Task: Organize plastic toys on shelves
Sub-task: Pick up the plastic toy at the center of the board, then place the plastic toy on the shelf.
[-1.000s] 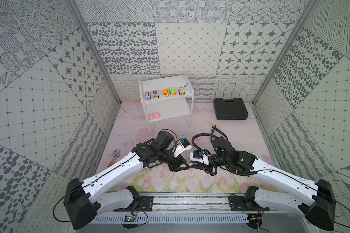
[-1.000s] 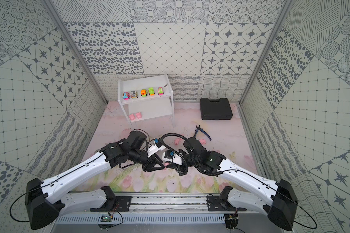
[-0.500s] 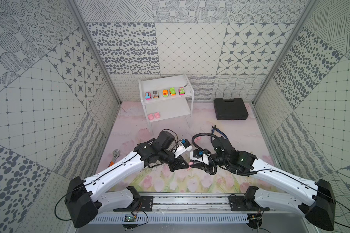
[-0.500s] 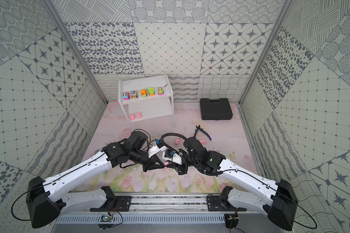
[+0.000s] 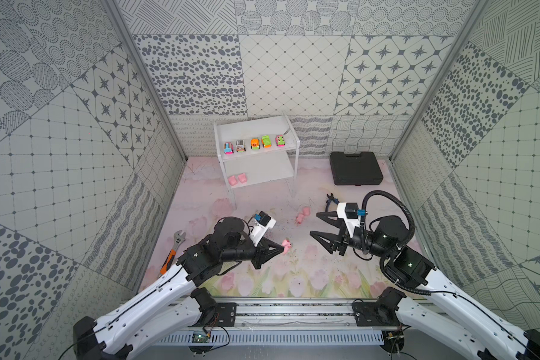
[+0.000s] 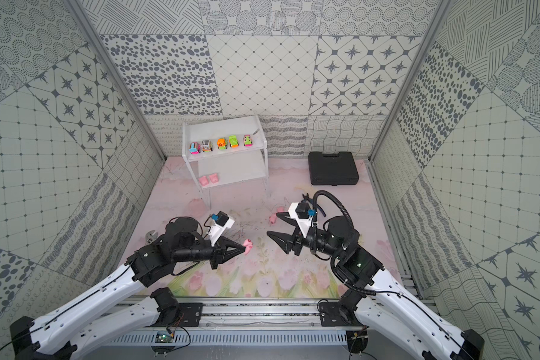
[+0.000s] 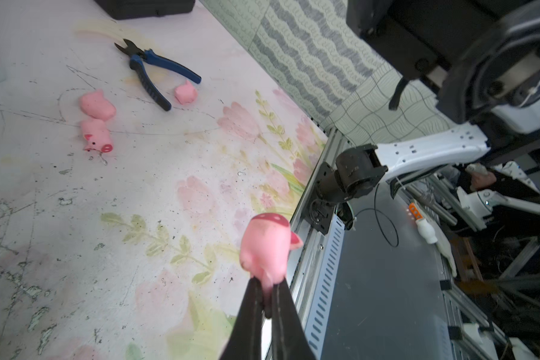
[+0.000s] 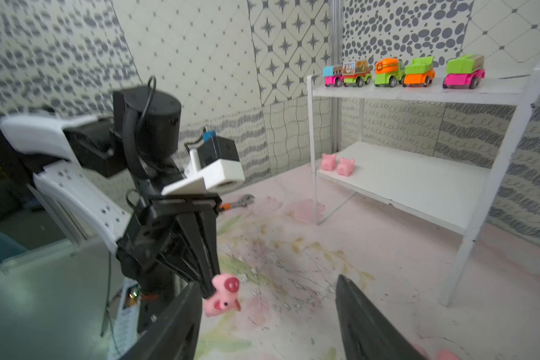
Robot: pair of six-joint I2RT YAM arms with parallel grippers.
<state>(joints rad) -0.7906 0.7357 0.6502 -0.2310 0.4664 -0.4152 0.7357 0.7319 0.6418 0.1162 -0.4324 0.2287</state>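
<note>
My left gripper (image 5: 280,248) is shut on a small pink pig (image 5: 286,244), pinching its rear end above the floor mat; the wrist view shows the pig (image 7: 267,246) sticking out past the closed fingertips (image 7: 256,290). My right gripper (image 5: 314,223) stands open and empty, a short way right of that pig (image 8: 223,294). The white shelves (image 5: 250,129) stand at the back, with several toy cars (image 5: 254,144) in a row on the top board and two pigs (image 5: 237,179) on the lower board (image 8: 418,184). Three more pigs (image 7: 97,106) (image 7: 95,135) (image 7: 185,93) lie on the mat.
Blue-handled pliers (image 7: 156,68) lie on the mat beside the loose pigs, behind my right gripper. A black case (image 5: 356,168) sits at the back right. An orange-handled wrench (image 5: 173,249) lies by the left wall. The metal rail (image 5: 293,314) runs along the front edge.
The two grippers were together at the middle over the pig. My left gripper has shut on the pig, and my right gripper has opened and drawn back to the right.
</note>
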